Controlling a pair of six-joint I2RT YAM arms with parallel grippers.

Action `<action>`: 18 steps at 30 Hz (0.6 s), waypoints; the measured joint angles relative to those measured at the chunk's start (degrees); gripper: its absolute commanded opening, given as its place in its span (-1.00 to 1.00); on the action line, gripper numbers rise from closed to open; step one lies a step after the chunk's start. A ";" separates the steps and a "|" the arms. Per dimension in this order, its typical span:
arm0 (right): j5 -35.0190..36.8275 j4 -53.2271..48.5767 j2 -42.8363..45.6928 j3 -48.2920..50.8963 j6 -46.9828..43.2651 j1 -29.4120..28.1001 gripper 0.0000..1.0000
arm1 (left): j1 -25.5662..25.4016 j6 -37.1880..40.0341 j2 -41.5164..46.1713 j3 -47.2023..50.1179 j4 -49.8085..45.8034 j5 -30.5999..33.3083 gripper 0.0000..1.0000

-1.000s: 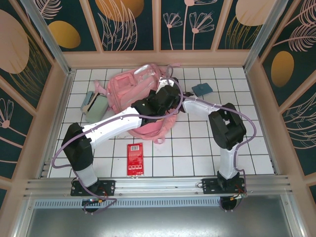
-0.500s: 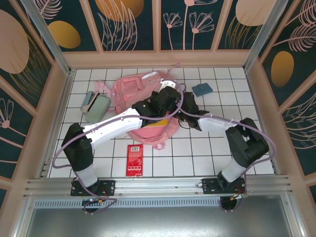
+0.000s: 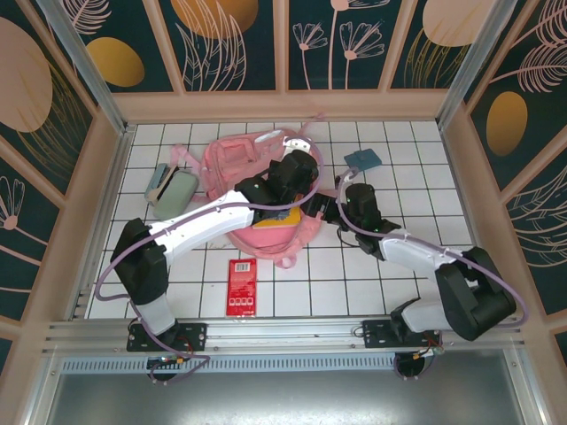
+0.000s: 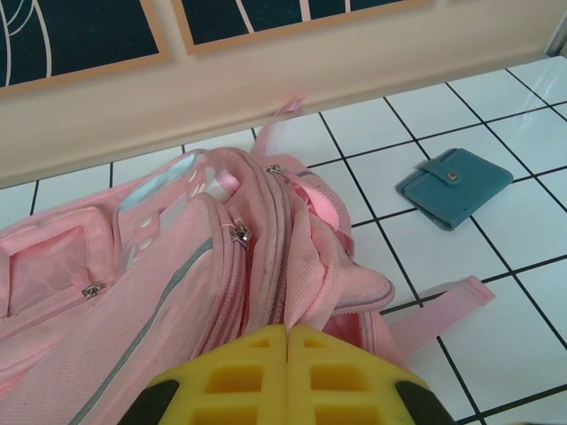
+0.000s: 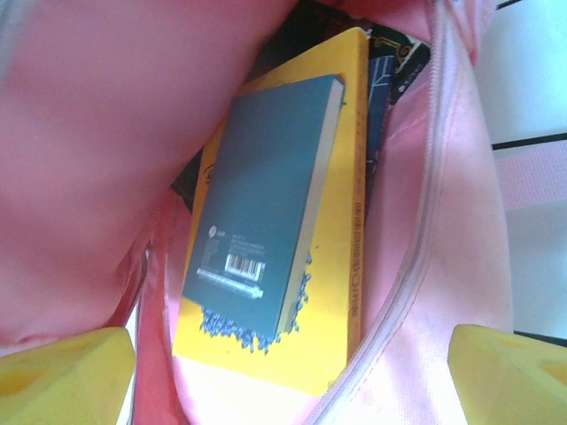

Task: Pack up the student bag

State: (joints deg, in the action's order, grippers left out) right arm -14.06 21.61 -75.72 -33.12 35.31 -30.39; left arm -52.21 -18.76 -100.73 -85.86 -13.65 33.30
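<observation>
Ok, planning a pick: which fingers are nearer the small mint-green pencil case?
Left. The left fingers are over the pink fabric backpack beside the pencil case; the right fingers, at its far edge.

One each: student bag (image 3: pixel 226 164), wallet (image 3: pixel 361 160), pencil case (image 3: pixel 174 193), packet (image 3: pixel 242 286)

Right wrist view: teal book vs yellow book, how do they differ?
The teal book is smaller and lies on top. The yellow book is larger and sits under it, sticking out past its edges. The teal book shows a barcode on its cover, while the yellow book shows a line of print along one side. Both lie stacked inside the open student bag.
</observation>
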 measured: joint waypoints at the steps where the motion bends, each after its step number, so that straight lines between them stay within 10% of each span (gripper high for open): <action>1: -0.02 -0.13 1.03 0.66 -0.15 -0.44 0.68 | 0.04 0.00 -0.24 0.00 0.15 -0.07 -1.00; 18: 5.20 0.50 3.19 9.60 6.38 -22.47 0.40 | 1.42 -0.85 -2.80 0.70 0.87 -4.74 -1.00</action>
State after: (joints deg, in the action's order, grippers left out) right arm -8.86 22.11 -72.53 -23.53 41.69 -52.86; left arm -50.78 -19.62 -103.53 -85.17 -12.78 28.56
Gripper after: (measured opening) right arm 0.706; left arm 0.066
